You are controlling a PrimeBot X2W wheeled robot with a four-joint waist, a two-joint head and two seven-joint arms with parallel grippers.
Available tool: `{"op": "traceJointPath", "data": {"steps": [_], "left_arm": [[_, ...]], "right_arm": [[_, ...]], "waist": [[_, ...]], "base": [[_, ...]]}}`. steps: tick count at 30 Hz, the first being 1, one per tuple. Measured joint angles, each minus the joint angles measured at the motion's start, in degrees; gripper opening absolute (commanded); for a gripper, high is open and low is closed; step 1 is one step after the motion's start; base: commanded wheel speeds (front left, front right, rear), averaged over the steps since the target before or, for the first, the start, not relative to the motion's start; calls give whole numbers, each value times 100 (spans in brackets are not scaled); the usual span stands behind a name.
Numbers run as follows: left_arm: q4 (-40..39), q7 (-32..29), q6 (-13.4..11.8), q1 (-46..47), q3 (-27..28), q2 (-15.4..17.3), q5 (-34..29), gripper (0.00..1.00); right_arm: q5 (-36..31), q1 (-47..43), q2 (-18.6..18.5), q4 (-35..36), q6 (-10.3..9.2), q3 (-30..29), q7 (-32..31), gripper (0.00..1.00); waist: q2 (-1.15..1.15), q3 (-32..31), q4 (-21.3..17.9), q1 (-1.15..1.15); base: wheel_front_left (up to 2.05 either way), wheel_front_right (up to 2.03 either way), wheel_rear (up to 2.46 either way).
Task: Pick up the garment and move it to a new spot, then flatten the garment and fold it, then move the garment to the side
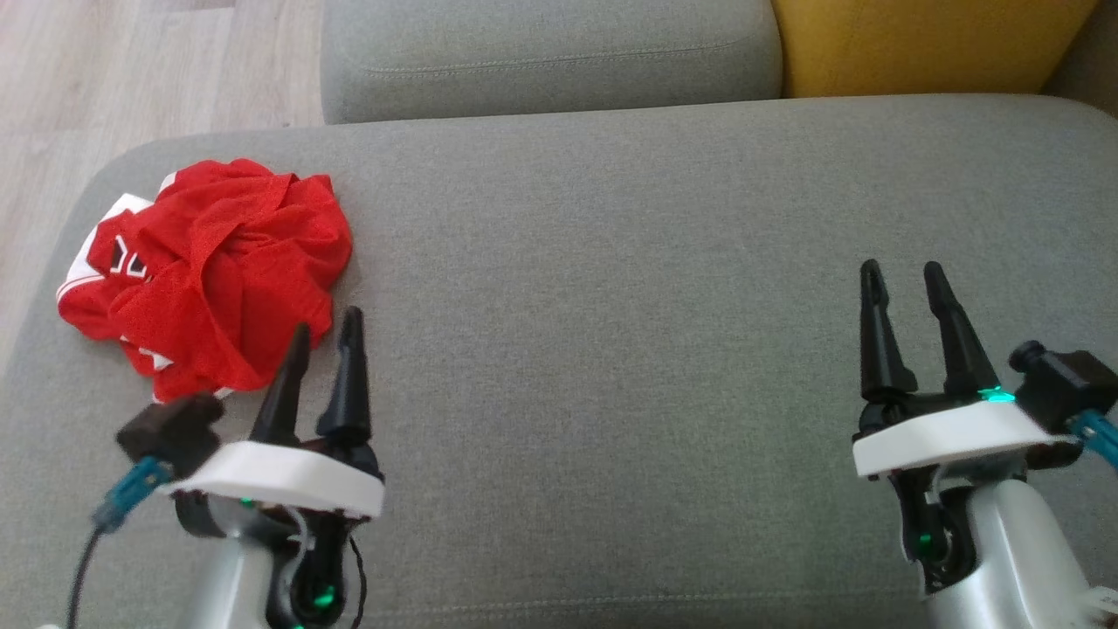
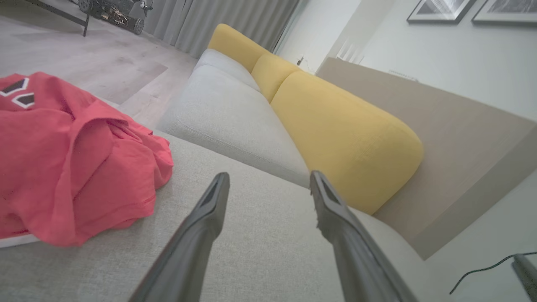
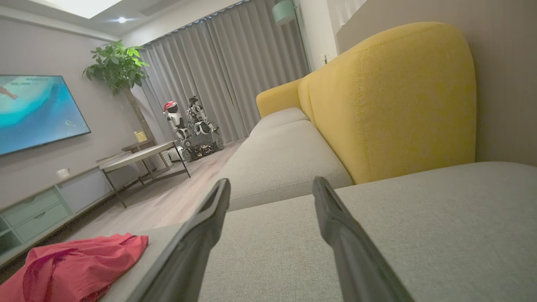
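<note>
The garment (image 1: 214,271) is a red mesh jersey with white trim, lying crumpled in a heap at the left end of the grey sofa seat (image 1: 629,288). My left gripper (image 1: 326,321) hovers open just off the heap's near right edge, with nothing between its fingers. In the left wrist view the garment (image 2: 71,163) lies to the left of the spread fingers (image 2: 209,214). Far off at the right of the seat, my right gripper (image 1: 902,273) is open and empty. The right wrist view catches the garment (image 3: 75,268) at its lower left corner.
A second grey seat cushion (image 1: 550,57) lies beyond, with yellow back cushions (image 1: 926,44) at the top right. Wooden floor (image 1: 131,70) runs past the seat's left end. A low table (image 3: 142,157), a TV unit (image 3: 46,197) and another robot (image 3: 193,126) stand across the room.
</note>
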State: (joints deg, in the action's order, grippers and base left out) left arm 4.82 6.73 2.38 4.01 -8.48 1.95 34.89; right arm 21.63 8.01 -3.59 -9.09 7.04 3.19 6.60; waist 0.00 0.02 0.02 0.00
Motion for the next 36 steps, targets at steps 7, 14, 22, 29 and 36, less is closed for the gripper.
{"op": "traceJointPath", "data": {"steps": [7, 14, 22, 29, 36], "left_arm": [[47, 98, -386, 3, -361, 145, -770, 100], [314, 216, -1035, 19, -583, 337, -1422, 100], [461, 354, -1280, 187, -1111, 530, -1938, 100], [481, 449, -1464, 318, -1391, 657, -2270, 100], [437, 584, -1267, 312, -1000, 370, -1752, 100]], "right_arm": [[-605, -1, 1, -60, 0, 85, 109, 100], [-1250, -3, 9, -192, 0, 188, 210, 100], [-2137, -2, 18, -308, 1, 236, 359, 100], [-2742, -1, 33, -308, 1, 297, 461, 100], [-2958, 38, 48, -276, 1, 315, 566, 100]], "waist": [[0, 10, -31, 0], [0, 0, -30, 0], [0, 5, 4, 0], [0, -3, 22, 0], [0, -28, 18, 0]], "base": [[0, 0, 0], [0, 0, 0], [0, 0, 0], [0, 0, 0], [0, 0, 0]]}}
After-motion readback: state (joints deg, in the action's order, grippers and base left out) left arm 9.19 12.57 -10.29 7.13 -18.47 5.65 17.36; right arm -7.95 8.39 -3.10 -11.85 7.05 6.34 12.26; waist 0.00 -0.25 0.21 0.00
